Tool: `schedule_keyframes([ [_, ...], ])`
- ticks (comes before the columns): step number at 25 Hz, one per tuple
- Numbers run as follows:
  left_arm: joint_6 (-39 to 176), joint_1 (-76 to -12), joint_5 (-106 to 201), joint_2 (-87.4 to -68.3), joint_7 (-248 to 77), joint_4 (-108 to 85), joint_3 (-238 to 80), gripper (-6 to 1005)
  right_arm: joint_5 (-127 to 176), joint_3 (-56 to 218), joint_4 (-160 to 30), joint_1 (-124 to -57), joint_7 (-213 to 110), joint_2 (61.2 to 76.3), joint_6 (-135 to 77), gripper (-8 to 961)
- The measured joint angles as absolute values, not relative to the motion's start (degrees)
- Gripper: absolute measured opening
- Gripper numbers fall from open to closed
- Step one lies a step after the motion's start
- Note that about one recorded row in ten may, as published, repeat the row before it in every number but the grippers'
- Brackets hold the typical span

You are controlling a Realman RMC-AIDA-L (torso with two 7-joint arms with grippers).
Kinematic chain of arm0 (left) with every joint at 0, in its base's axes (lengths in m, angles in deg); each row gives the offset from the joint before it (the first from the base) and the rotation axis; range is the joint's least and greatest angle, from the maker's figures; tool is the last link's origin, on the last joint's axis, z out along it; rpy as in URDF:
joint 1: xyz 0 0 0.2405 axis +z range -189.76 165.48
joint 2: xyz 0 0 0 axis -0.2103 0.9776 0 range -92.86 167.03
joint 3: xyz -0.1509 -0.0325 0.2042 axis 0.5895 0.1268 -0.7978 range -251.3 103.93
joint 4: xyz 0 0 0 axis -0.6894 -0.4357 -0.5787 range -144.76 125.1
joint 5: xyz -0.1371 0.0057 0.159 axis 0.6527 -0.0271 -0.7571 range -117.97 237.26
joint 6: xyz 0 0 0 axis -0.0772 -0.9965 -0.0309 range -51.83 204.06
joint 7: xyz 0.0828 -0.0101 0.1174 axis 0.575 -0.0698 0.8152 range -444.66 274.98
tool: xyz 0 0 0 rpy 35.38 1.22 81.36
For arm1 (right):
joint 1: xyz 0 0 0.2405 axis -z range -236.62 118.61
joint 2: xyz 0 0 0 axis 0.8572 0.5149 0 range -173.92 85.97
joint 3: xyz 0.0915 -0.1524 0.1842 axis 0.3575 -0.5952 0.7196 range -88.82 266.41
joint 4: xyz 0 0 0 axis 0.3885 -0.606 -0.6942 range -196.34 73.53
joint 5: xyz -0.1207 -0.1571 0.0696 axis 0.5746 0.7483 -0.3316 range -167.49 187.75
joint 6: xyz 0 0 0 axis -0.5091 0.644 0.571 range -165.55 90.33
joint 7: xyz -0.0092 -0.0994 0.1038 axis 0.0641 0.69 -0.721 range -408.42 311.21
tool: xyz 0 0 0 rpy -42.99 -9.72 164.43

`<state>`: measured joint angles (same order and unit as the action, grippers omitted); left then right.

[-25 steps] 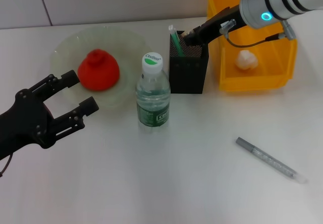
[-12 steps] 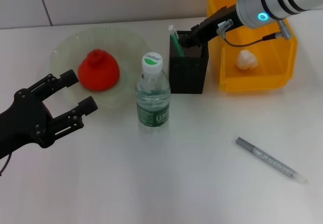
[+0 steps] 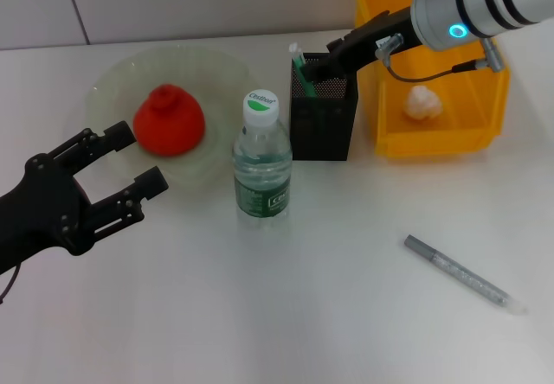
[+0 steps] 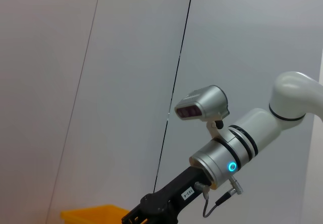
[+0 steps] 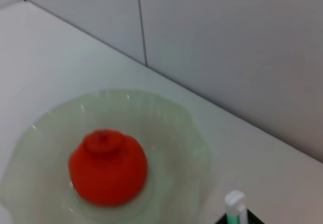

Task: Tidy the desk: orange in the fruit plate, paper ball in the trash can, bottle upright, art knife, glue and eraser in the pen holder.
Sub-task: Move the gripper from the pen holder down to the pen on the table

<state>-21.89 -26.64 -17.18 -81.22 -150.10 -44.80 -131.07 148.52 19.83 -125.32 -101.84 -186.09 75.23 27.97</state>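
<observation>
Backdrop: plain pale wall panels with thin dark seams behind a smooth white bench, slightly glossy.

Left claw: matte black, chunky jointed fingers spread wide open with nothing in them, hovering high at the left, just short of the plate.

Fruit plate: translucent pale-green dish with a wavy scalloped rim, kinda glassy looking. Sits at the far left of the bench.

Orange: red-orange toy fruit, ribbed sides, little knob on top. It's inside the fruit plate, roughly centred.

Bottle: clear plastic, dark green label, white cap with a green top. Standing upright between the plate and the pen holder, just beside both.

Pen holder: black square mesh cup, taller than wide. A green-and-white stick thing pokes out of its left corner, leaning.

Right claw: black, on a silver arm with a blue ring light, reaching in from the right and sitting right at the pen holder's top rim. Can't tell if it's open or closed from here.

Trash can: bright yellow rectangular plastic bin, just right of the holder. Crumpled white paper ball lies inside.

Art knife: slim grey stick, lying flat on the bench at the near right, well apart from everything.
</observation>
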Motion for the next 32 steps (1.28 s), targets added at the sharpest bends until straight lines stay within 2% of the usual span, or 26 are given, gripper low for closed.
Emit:
schedule_keyframes([
  [10, -21.9, -26.6, -17.2, -81.30, -149.8, -44.8, -131.1, 784, 135.2, 20.0, -136.4, -91.2, -177.5, 75.37, 27.5, 563],
  [20, -21.5, -26.0, -17.1, -81.27, -149.6, -44.7, -131.0, 784, 106.2, 25.1, -135.4, -79.6, -156.6, 75.36, 27.5, 564],
  [26, -21.5, -25.7, -17.1, -81.27, -149.5, -44.1, -130.8, 784, 95.8, 28.5, -131.1, -75.0, -146.5, 75.30, 32.5, 562],
  [32, -21.5, -25.4, -17.0, -81.23, -149.5, -44.0, -129.4, 784, 93.4, 31.6, -123.2, -73.6, -138.7, 75.30, 40.7, 555],
])
